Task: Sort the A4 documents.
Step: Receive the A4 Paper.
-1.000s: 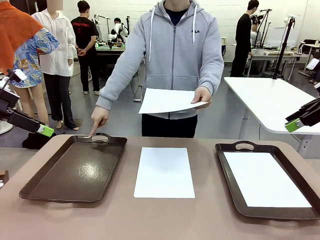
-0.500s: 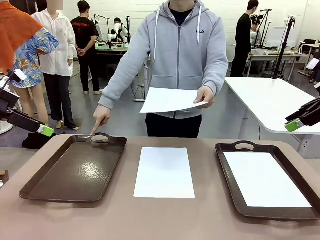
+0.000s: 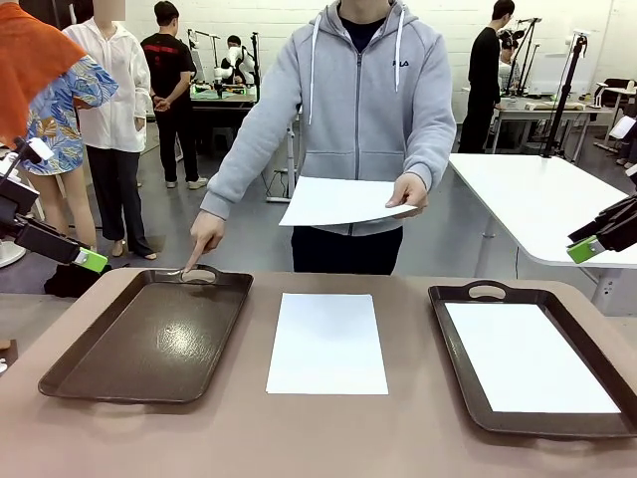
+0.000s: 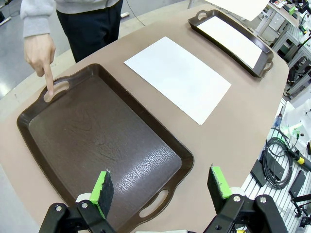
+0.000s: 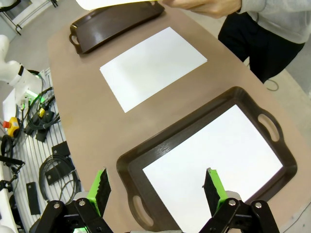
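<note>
One white A4 document (image 3: 326, 344) lies flat in the middle of the table, between the two dark brown trays. Another sheet (image 3: 528, 357) lies inside the right tray (image 3: 450, 344). The left tray (image 3: 149, 339) holds nothing. Across the table, a person holds a further sheet (image 3: 338, 201) in one hand and points a finger (image 3: 193, 262) at the left tray's far handle. My left gripper (image 4: 160, 184) hangs open above the left tray's near end. My right gripper (image 5: 157, 187) hangs open above the right tray (image 5: 129, 162) and its sheet (image 5: 214, 160).
The brown table (image 3: 418, 438) has bare strips between the trays and the middle sheet. In the front view my left gripper (image 3: 90, 261) and right gripper (image 3: 585, 249) stay off the table's sides. A white table (image 3: 537, 199) stands behind on the right.
The person has shifted slightly to the right and the held sheet has moved a little with them. The pointing finger stays at the left tray's handle. Neither arm has moved.
</note>
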Motion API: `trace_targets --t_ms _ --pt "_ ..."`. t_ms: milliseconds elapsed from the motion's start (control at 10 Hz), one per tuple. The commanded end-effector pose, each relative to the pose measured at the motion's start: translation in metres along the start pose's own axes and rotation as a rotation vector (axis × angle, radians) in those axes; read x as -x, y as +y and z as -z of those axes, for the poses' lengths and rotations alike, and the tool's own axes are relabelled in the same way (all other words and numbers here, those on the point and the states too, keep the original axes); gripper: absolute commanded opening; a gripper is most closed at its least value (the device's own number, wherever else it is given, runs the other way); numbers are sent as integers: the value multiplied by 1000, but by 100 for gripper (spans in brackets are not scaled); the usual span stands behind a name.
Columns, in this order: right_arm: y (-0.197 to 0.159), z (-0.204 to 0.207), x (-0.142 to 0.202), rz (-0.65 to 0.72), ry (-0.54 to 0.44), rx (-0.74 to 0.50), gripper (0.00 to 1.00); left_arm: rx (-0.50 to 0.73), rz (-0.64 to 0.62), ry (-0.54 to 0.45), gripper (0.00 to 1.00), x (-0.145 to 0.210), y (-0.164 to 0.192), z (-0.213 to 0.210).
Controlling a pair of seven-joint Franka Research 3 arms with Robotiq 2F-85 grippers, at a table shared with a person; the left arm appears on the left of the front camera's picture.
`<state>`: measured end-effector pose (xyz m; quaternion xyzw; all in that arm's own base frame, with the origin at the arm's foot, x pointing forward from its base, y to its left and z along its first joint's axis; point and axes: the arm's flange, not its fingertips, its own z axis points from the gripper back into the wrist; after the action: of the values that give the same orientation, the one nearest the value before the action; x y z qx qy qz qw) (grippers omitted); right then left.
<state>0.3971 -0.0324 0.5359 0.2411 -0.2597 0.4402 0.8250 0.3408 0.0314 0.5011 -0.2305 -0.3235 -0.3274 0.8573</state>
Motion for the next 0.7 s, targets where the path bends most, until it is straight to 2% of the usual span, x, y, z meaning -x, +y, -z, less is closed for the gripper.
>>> trace_targets --t_ms 0,600 --pt "0 0 0 -1 1 -4 100 15 8 -16 100 0 1 0" --pt "0 0 0 -1 1 -4 100 15 8 -16 100 0 1 0"
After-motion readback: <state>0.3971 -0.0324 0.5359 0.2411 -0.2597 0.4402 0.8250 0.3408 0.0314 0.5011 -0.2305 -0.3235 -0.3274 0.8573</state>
